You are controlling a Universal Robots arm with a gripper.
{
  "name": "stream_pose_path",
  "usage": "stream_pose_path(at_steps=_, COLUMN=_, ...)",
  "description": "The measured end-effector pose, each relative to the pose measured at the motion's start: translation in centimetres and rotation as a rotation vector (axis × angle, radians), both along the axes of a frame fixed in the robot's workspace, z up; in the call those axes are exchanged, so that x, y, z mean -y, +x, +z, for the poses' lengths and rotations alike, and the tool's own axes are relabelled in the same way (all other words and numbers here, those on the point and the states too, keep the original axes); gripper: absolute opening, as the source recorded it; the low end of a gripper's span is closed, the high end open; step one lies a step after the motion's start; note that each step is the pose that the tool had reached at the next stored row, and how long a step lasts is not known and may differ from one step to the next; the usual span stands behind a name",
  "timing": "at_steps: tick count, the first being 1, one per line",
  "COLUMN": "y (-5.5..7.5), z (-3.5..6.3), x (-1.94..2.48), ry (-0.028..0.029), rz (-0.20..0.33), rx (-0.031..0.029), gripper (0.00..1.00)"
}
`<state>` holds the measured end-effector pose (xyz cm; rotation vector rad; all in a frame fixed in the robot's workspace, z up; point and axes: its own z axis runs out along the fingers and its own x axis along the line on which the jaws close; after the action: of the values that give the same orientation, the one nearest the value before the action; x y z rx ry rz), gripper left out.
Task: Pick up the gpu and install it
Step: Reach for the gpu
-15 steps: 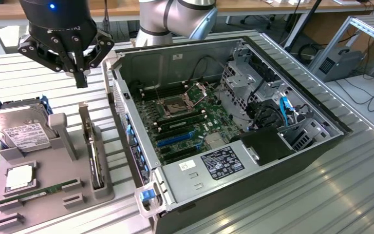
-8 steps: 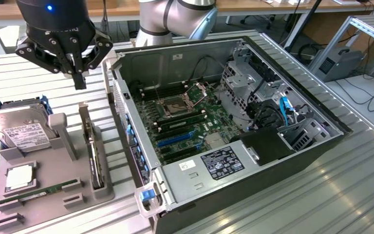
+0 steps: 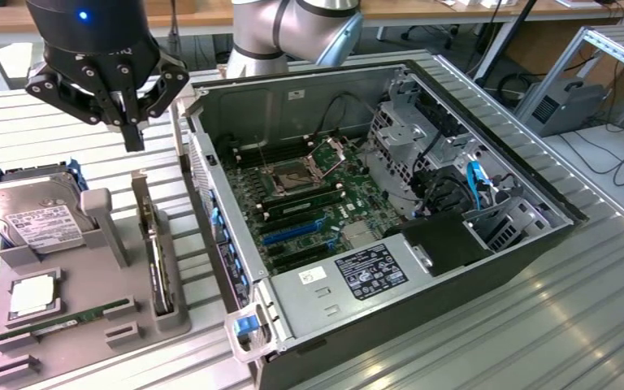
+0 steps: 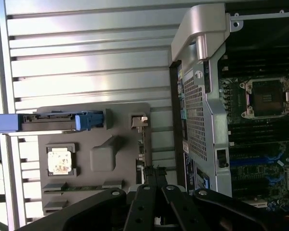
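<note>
The gpu (image 3: 156, 260) (image 4: 142, 154), a thin flat card seen edge-on, dark with a silver metal bracket at one end, stands on its long edge in a slot of a grey moulded plastic holder (image 3: 106, 325) (image 4: 94, 156). The holder lies on the ribbed silver aluminium bench (image 3: 572, 325) (image 4: 86, 62), on the exterior view's left.

At the holder's near end a narrow green RAM stick (image 3: 62, 319) (image 4: 82, 187) stands on its long edge in its groove. Just beyond it a square silver processor chip (image 3: 32, 296) (image 4: 60, 161) sits in a recess. Farther back a silver hard drive with a white label and blue side rails (image 3: 36, 219) (image 4: 53, 121) leans tilted in its cradle.

Above the far end of the holder hangs the black gripper (image 3: 133, 142) (image 4: 155, 175). Its jaws are pressed together with nothing between them, and they point down. They are clear of the gpu and touch nothing.

On the exterior view's right, just beside the holder, a black and silver computer tower case (image 3: 529, 191) (image 4: 202, 125) lies on its side with the side panel off. Inside it are a green motherboard (image 3: 312, 195) (image 4: 260, 139) with an empty processor socket, and at the near end a silver power supply with a label (image 3: 366, 272). Behind the case rises the grey arm (image 3: 290, 32), and beyond it are wooden desks.
</note>
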<state>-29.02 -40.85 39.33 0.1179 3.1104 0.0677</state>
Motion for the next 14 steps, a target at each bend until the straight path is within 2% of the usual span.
stream_pose_path(at_steps=1, y=0.00, z=0.00, x=0.17, ry=0.0001, rz=0.000, rx=0.0000, gripper=0.11)
stream_pose_path(at_steps=14, y=0.00, z=0.00, x=0.54, ry=0.0000, rz=0.000, rx=-0.0001, gripper=0.11)
